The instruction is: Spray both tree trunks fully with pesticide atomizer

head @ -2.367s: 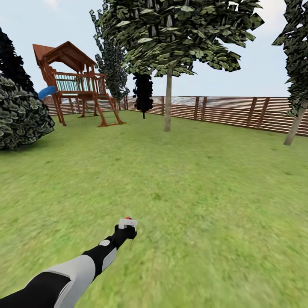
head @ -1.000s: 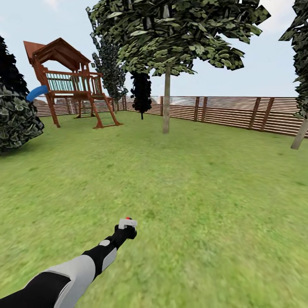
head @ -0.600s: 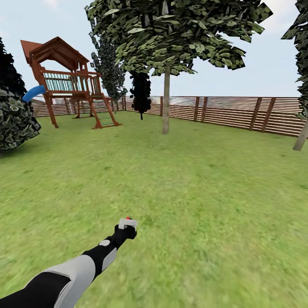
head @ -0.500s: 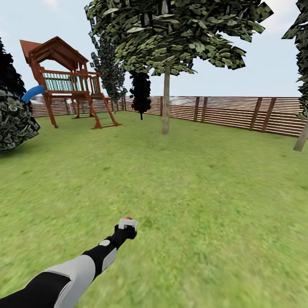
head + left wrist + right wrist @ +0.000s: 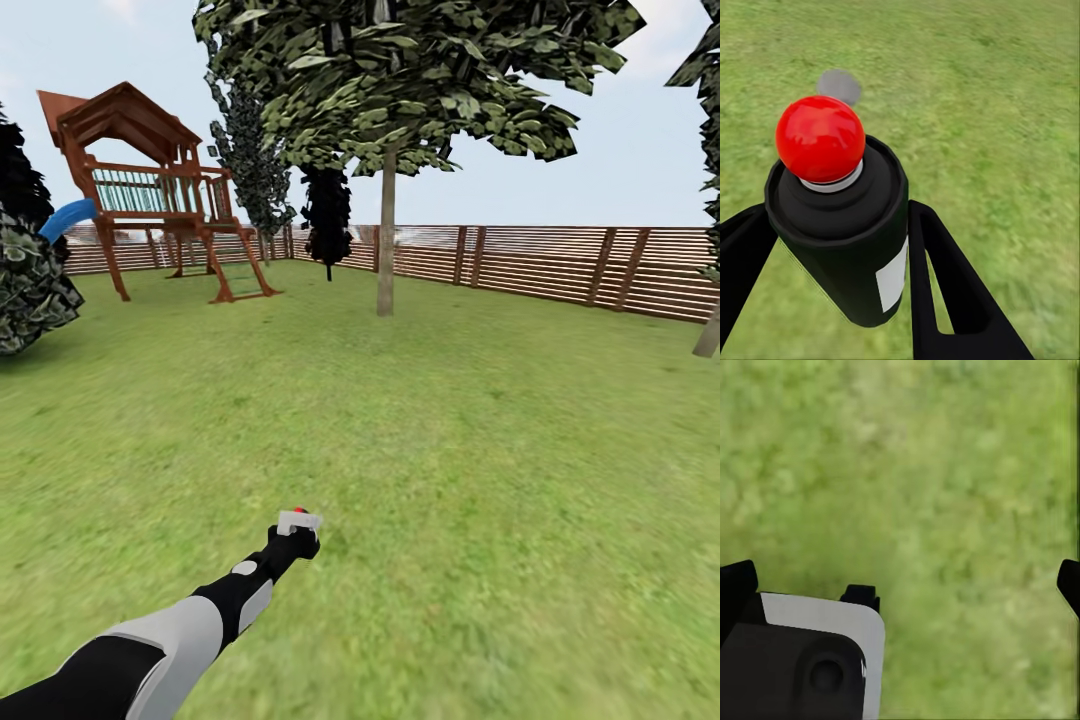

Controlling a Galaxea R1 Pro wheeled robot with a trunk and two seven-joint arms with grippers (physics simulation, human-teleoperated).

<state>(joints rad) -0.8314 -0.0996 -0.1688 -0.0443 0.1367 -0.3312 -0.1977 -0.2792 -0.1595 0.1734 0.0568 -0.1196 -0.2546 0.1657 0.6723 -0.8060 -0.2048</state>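
Two fingers (image 5: 945, 285) of left hand (image 5: 840, 300) clamp pesticide atomizer (image 5: 844, 225).

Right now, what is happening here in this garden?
The robot is out on the grass with its left gripper shut on the pesticide atomizer, red top up, held out ahead of it. One tree trunk stands far ahead near the wooden fence; a second trunk shows at the right edge. The right gripper is open over grass. No spraying is visible yet.
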